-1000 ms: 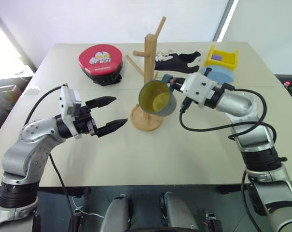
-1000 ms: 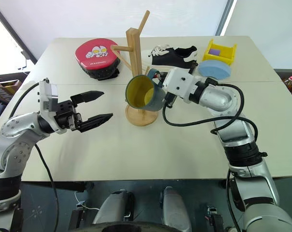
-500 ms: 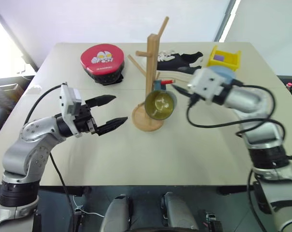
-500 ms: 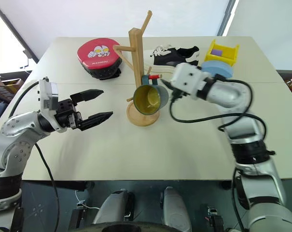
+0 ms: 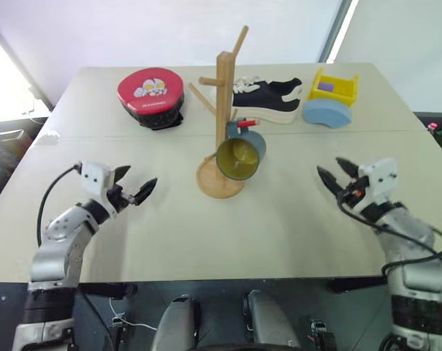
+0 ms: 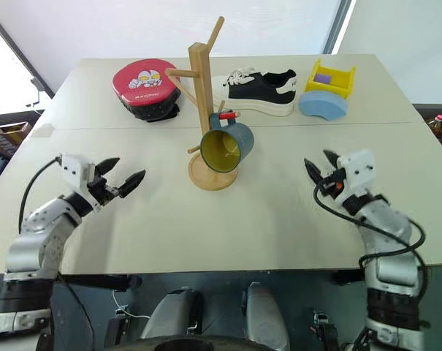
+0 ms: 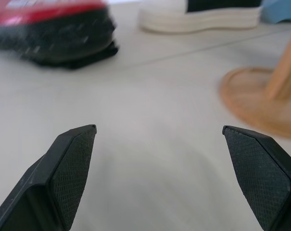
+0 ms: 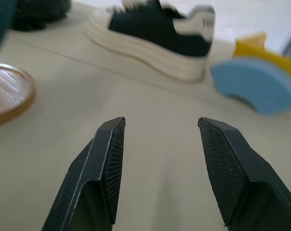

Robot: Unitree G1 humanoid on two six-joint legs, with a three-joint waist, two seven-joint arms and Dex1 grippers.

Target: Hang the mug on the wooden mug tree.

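Both jaws empty; mug [image 5: 239,155] hangs on wooden mug tree [image 5: 223,95] between them.

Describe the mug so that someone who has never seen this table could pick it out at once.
Start at the wooden mug tree standing near the middle of the table. The mug hangs by its handle from a low peg on the side facing the robot, tipped so its mouth shows. It is slate blue with a yellowish inside; the pale blue block lies flat at the far edge.
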